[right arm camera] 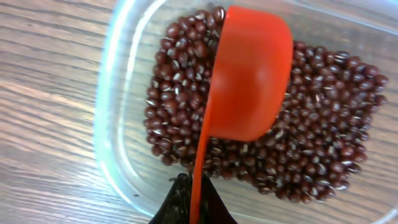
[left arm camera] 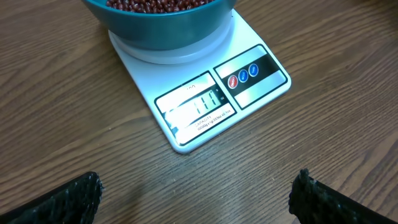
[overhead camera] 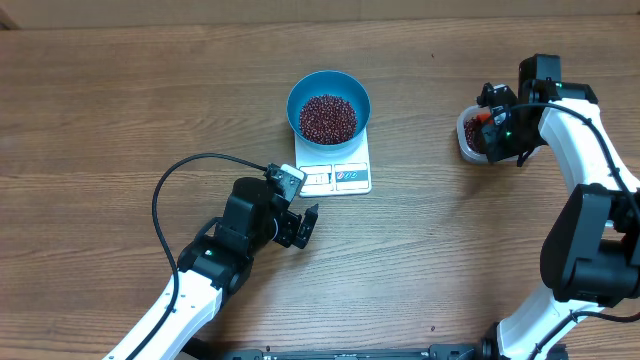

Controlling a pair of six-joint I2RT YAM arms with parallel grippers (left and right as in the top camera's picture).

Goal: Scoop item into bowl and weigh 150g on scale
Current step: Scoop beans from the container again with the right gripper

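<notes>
The blue bowl (overhead camera: pixel 328 92) stands on the white scale (overhead camera: pixel 340 178) with a heap of dark red-brown beans (overhead camera: pixel 328 118) inside. In the left wrist view the bowl (left arm camera: pixel 161 28) and scale (left arm camera: pixel 205 93) lie just ahead, and the display reads 111. My left gripper (overhead camera: pixel 305 225) hovers low in front of the scale, open (left arm camera: pixel 196 202) with only bare table between its fingers (left arm camera: pixel 68 199). My right gripper (right arm camera: pixel 194 208) is shut on the thin handle of an orange scoop (right arm camera: pixel 249 81). The scoop is turned on its side, its cup resting among the beans (right arm camera: pixel 311 149) in a clear tub (right arm camera: pixel 118 124).
The clear tub (overhead camera: pixel 466 138) sits at the far right of the wooden table, under the right gripper (overhead camera: pixel 492 130). A black cable (overhead camera: pixel 165 190) loops from the left arm over the table left of the scale.
</notes>
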